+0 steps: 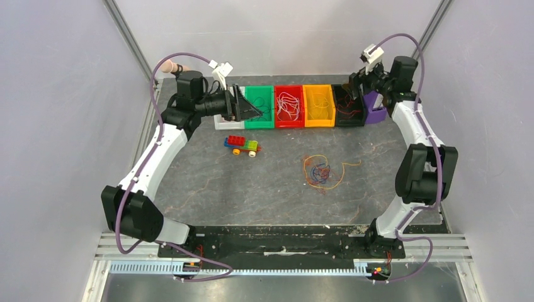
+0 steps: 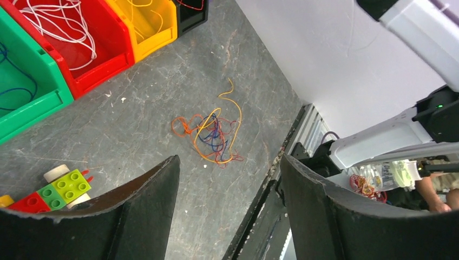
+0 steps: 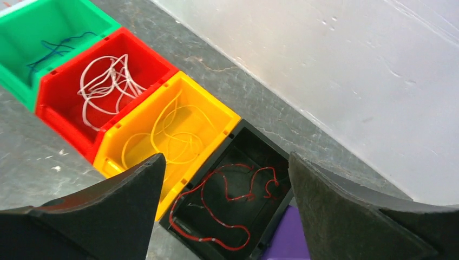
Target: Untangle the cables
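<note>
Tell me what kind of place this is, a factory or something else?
Probably a robotics lab test cell, not a factory: a left arm and a right arm bolted to one table, plain pale panels walling it in, and a row of coloured bins behind a small tangle of cables.

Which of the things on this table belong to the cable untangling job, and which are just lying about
Job: cable tangle; white wires sorted into the red bin; yellow bin beside it.
Lying about: brick toy car.
</note>
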Robot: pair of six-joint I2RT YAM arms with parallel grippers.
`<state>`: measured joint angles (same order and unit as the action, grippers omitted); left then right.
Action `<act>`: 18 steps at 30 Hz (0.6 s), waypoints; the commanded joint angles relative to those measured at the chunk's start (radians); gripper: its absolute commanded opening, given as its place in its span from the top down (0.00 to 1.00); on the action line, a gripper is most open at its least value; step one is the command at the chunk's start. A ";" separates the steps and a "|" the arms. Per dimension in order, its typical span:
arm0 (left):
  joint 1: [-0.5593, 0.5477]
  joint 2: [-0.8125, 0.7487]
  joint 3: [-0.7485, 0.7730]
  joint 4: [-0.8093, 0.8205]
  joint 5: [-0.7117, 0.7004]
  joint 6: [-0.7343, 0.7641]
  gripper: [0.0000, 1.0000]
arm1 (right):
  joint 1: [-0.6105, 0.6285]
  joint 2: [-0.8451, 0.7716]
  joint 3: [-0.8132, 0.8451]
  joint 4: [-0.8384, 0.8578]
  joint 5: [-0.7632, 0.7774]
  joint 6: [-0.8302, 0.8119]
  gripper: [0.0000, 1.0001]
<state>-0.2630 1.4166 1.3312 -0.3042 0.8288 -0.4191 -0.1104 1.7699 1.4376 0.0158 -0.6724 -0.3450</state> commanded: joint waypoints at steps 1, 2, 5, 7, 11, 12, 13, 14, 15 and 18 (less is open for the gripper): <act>-0.011 0.029 0.069 -0.085 -0.007 0.182 0.26 | -0.008 -0.044 0.069 -0.291 -0.073 -0.094 0.16; -0.021 0.038 0.080 -0.126 -0.012 0.235 0.26 | -0.009 -0.047 0.068 -0.352 -0.063 -0.128 0.19; -0.043 0.050 0.085 -0.182 -0.010 0.304 0.27 | -0.011 -0.038 0.045 -0.449 0.011 -0.244 0.36; -0.049 0.050 0.077 -0.184 -0.005 0.314 0.27 | -0.010 -0.012 0.040 -0.485 0.061 -0.299 0.45; -0.055 0.055 0.075 -0.184 -0.009 0.322 0.27 | -0.010 0.083 0.097 -0.501 0.096 -0.318 0.46; -0.056 0.055 0.076 -0.185 -0.010 0.322 0.27 | -0.009 0.110 0.126 -0.512 0.093 -0.321 0.45; -0.055 0.053 0.074 -0.185 -0.012 0.323 0.27 | -0.009 0.133 0.149 -0.519 0.091 -0.322 0.45; -0.056 0.050 0.072 -0.185 -0.014 0.323 0.27 | -0.007 0.150 0.174 -0.526 0.088 -0.323 0.44; -0.056 0.049 0.069 -0.185 -0.016 0.324 0.27 | -0.008 0.169 0.194 -0.537 0.084 -0.331 0.44; -0.056 0.038 0.055 -0.188 -0.026 0.330 0.27 | -0.006 0.199 0.233 -0.567 0.080 -0.356 0.43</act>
<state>-0.3172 1.4727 1.3811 -0.4854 0.8127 -0.1471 -0.1162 1.9556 1.5814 -0.5007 -0.5934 -0.6483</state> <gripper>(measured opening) 0.732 0.567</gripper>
